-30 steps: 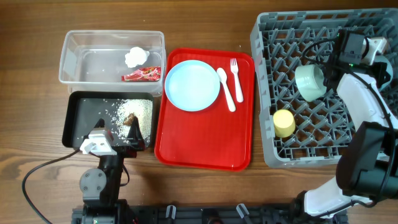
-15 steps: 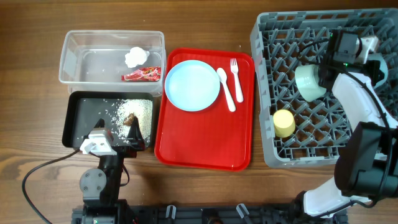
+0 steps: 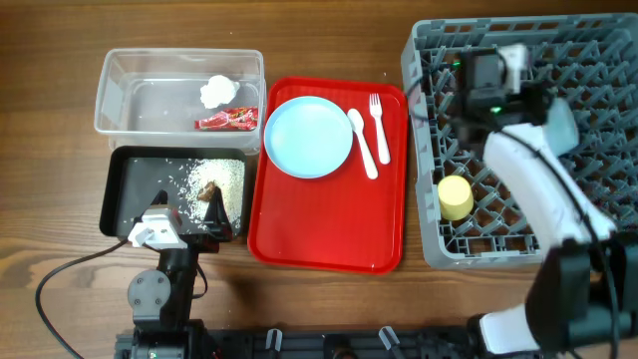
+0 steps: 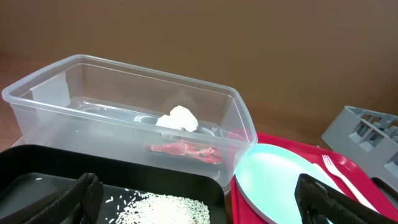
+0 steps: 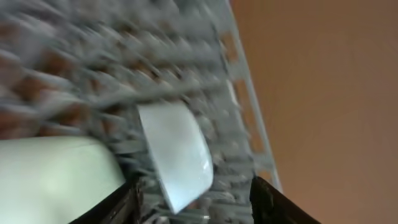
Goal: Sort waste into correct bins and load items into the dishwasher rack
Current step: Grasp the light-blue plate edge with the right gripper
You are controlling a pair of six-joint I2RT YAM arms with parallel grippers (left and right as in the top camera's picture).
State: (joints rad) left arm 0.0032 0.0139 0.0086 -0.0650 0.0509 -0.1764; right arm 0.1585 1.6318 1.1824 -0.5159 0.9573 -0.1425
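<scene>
1. The right gripper [image 5: 194,186] is being held over the dishwasher rack [image 3: 588,50] with its jaws spread wide and nothing pinched. That wrist view is being smeared by blur, though, so finer detail can't be told. The left gripper [image 4: 198,183] is being parked at the near end of the black tray [image 3: 130,184], also wide apart and empty.
2. Imo the step in hand is fetching the next dish from the red serving tray [image 3: 319,224]. The light blue plate [image 3: 309,138] is lying flat, so it's probably best taken by its rim on the side away from the spoon [image 3: 361,145], which is lying just beside it. The rack's wall should be cleared on the way over.
3. Rack: the yellow cup [image 3: 456,197] is being kept near the front-left corner. The mint green bowl [image 5: 56,180] and what looks like the small light blue bowl [image 5: 177,155], standing on edge, are being shown by the right wrist view. Overhead, the mint green one is being hidden by the arm, the light blue one only partly.
4. Red tray: the plate, spoon and fork [image 3: 379,125] are waiting to be loaded.
5. Clear tub [image 3: 150,100]: the tissue ball [image 3: 216,92] and the red wrapper [image 3: 226,120] are being held here, close together.
6. Black tray: the rice [image 3: 214,175] and the brown bits [image 3: 207,189] are being held here.
</scene>
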